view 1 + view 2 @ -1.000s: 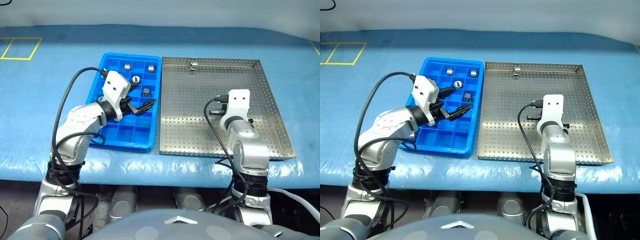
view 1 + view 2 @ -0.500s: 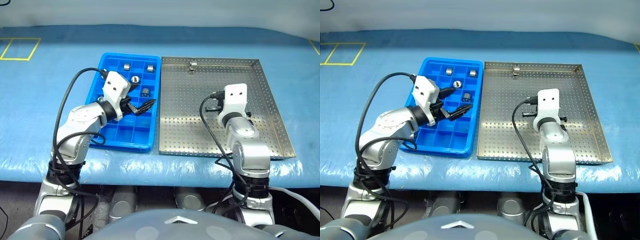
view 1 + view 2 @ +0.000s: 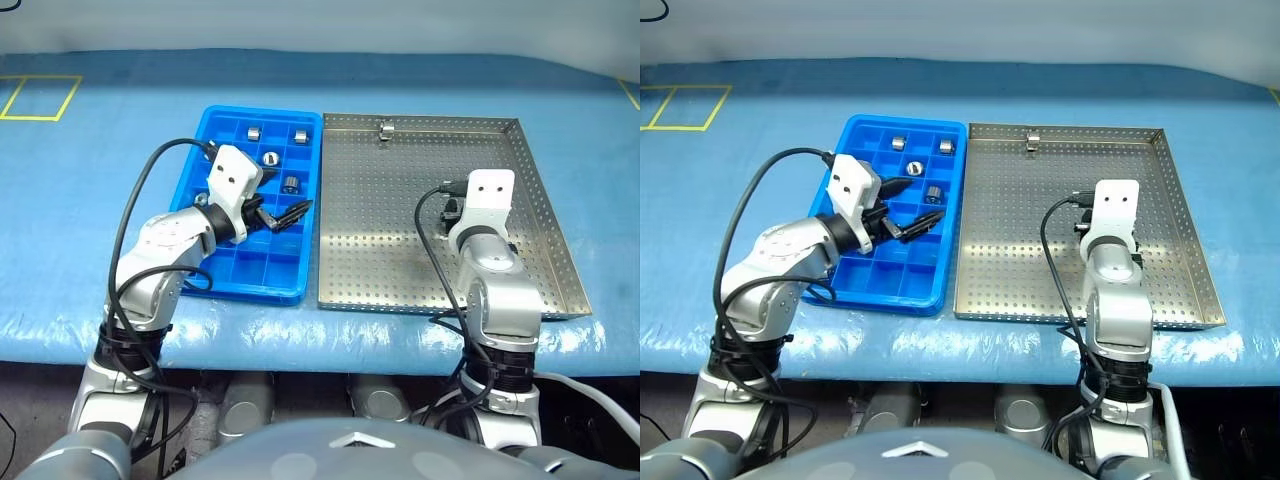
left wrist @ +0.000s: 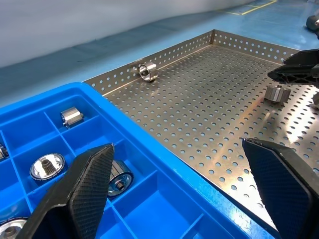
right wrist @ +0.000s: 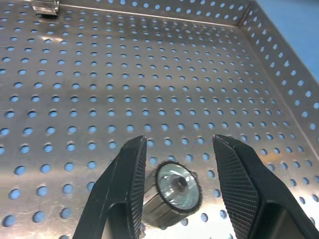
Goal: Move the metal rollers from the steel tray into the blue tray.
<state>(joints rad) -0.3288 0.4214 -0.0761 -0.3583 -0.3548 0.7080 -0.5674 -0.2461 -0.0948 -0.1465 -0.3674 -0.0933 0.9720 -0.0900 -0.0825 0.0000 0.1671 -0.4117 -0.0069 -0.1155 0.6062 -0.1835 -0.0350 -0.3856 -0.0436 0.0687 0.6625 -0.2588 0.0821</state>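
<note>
The steel tray (image 3: 380,240) lies on the right and the blue tray (image 3: 215,115) on the left, side by side. My right gripper (image 5: 179,139) is low over the steel tray, open, with one metal roller (image 5: 172,191) lying on the perforated floor between its fingers. That roller rests close to one finger and stands apart from the other. Another roller (image 3: 385,128) sits against the steel tray's far rim. Several rollers (image 3: 291,183) sit in compartments at the blue tray's far end. My left gripper (image 3: 917,200) hovers open and empty over the blue tray's right side.
Both trays rest on a blue covered table with its front edge (image 3: 300,340) near me. A yellow tape square (image 3: 40,97) marks the far left. Black cables (image 3: 140,200) loop off both wrists.
The right wrist has swung slightly left and then right while staying over the same part of the steel tray. The left arm has stayed still.
</note>
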